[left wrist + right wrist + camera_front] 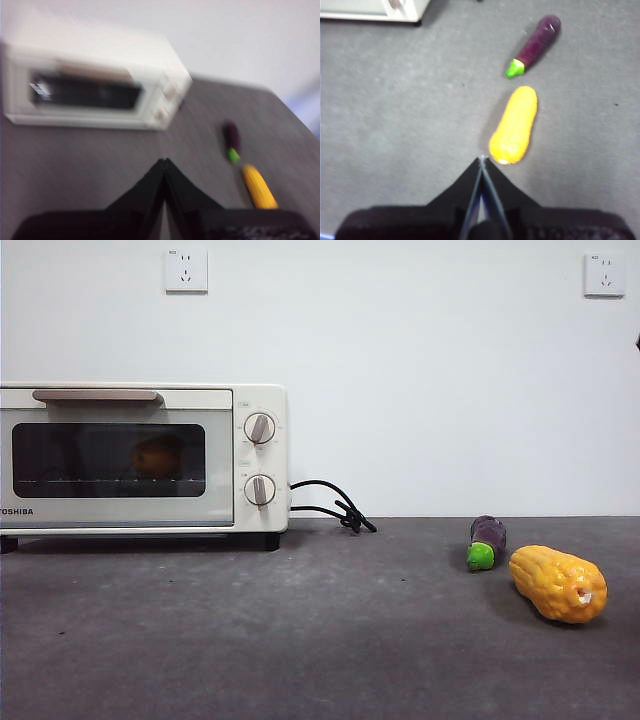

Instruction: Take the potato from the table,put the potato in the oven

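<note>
A plain white wall with two sockets backs the dark grey surface [330, 640]. The cream Toshiba toaster oven [140, 455] stands on it with its glass door shut, and a dim orange-brown shape behind the glass looks like the potato [158, 455], resting on the rack inside. Well to the side of the oven where its black cord [335, 505] trails out lie a small purple eggplant [487, 540] and, just beyond it, a yellow corn cob [558, 583]. The left claw [164, 162] hangs away from the oven, its jaws pressed together and holding nothing; that view is blurred. The right claw [481, 160], also closed and empty, hangs well above the table. Judging from this, the placing step is done; what remains calls only for parking both arms.
</note>
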